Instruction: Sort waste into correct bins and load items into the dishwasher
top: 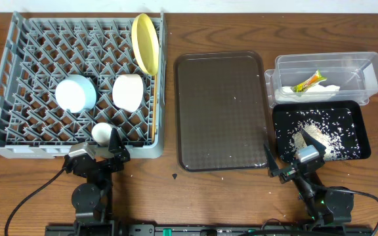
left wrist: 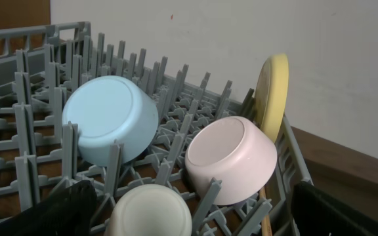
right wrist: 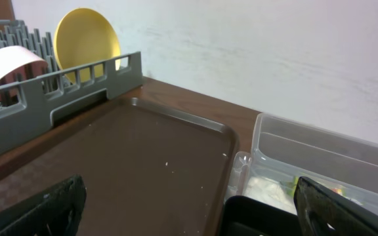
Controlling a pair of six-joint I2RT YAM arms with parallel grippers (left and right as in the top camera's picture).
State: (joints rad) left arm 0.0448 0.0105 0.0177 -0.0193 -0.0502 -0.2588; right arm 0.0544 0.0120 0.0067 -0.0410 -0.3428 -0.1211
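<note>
The grey dish rack (top: 18,141) holds a light blue bowl (top: 76,93), a pale pinkish-white bowl (top: 128,90), a small white bowl (top: 101,132), an upright yellow plate (top: 145,43) and chopsticks (top: 154,105). The clear tub (top: 366,69) holds the green-and-orange wrapper (top: 309,81) and white napkin (top: 323,90). The black tray (top: 284,118) holds rice scraps (top: 320,128). My left gripper (top: 97,149) is open and empty at the rack's front edge, the small white bowl (left wrist: 151,211) just ahead of it. My right gripper (top: 289,149) is open and empty by the black tray's front left corner.
A dark brown serving tray (top: 222,108) with a few white crumbs lies between rack and bins; it also fills the right wrist view (right wrist: 130,164). The left wrist view shows the blue bowl (left wrist: 110,118), pinkish bowl (left wrist: 231,157) and plate (left wrist: 272,92) upside down or on edge among the pegs.
</note>
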